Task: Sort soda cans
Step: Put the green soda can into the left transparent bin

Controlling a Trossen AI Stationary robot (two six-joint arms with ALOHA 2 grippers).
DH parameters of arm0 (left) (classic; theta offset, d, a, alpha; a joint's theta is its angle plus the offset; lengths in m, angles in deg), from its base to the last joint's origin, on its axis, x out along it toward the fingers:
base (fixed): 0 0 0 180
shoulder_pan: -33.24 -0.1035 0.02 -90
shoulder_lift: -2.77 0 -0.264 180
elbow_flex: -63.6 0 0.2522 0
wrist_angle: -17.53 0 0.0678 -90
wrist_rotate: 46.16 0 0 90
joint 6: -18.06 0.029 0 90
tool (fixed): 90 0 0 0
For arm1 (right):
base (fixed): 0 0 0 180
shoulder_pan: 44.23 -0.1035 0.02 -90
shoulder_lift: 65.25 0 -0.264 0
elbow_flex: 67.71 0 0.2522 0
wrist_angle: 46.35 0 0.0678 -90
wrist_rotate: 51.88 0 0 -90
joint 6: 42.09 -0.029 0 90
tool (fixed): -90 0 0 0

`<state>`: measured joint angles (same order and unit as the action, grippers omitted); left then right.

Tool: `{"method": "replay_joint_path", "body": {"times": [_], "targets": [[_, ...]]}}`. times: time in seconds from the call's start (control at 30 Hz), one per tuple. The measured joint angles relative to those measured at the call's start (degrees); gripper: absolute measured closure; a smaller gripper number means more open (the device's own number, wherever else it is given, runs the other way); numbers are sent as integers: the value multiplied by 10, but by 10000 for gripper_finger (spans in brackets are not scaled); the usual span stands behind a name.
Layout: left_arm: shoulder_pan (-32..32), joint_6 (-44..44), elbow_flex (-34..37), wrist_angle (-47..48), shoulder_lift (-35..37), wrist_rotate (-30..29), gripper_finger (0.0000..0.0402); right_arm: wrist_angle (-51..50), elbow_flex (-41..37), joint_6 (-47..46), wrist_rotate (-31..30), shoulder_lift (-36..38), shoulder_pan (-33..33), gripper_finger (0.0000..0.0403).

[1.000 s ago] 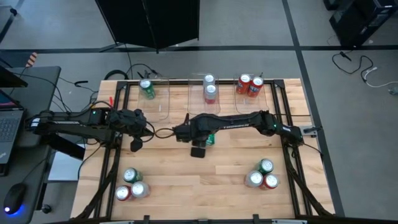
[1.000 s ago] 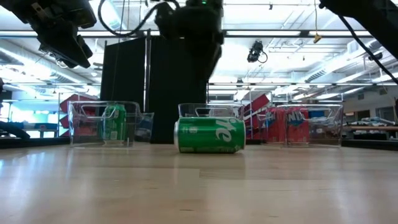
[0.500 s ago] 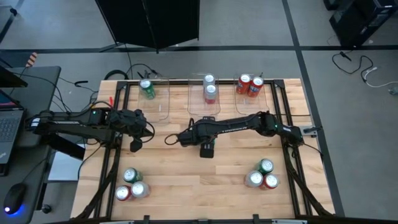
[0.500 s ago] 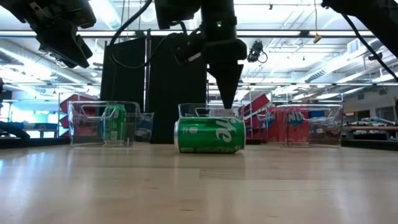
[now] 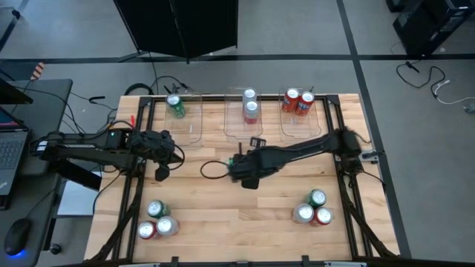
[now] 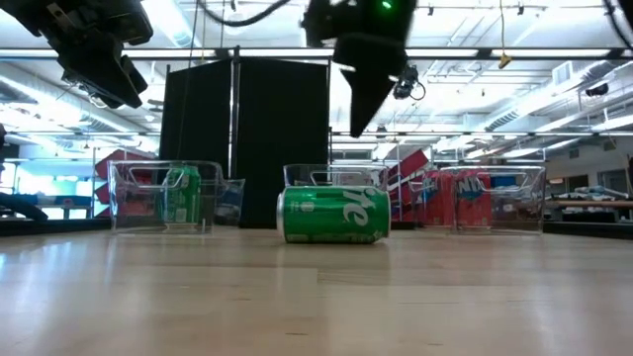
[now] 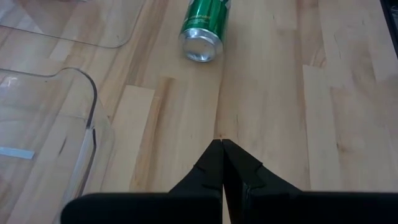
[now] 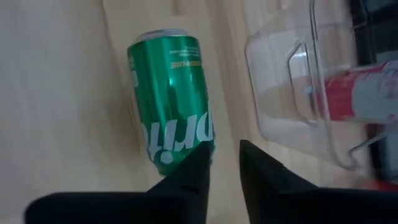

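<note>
Right arm's stretched out low across the middle of the counter [image 5: 223,215], its pincer [image 8: 222,163] pointing down, fingers a narrow gap apart. Left pincer [image 7: 222,151] hangs pinched tight near the counter's left edge.

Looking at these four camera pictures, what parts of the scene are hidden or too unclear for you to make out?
- High view: the toppled green can is covered by the right arm above it.
- Low view: the cans near the table's front corners fall outside the picture.
- Low view: the silver-white cans in the middle bin sit behind the green can.
- High view: the right gripper is too small and blurred to read; the right wrist view shows its jaws slightly parted.
</note>
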<state>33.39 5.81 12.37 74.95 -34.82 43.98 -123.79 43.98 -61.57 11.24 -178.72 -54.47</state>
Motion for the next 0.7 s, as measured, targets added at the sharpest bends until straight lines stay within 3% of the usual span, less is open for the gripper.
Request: {"method": "replay_joint_path", "body": {"times": [0.23,0.4,0.57,0.7], "targets": [[0,0,0,-2,0,0,400,284,-270,-29,-36,145,-11,383],[0,0,0,-6,0,0,400,497,-424,-28,-45,208,-19,401],[0,-2,0,-5,0,0,400,625,-499,-29,-19,218,-12,391],[0,-3,0,-6,0,0,400,616,-490,-45,27,218,0,360]]}}
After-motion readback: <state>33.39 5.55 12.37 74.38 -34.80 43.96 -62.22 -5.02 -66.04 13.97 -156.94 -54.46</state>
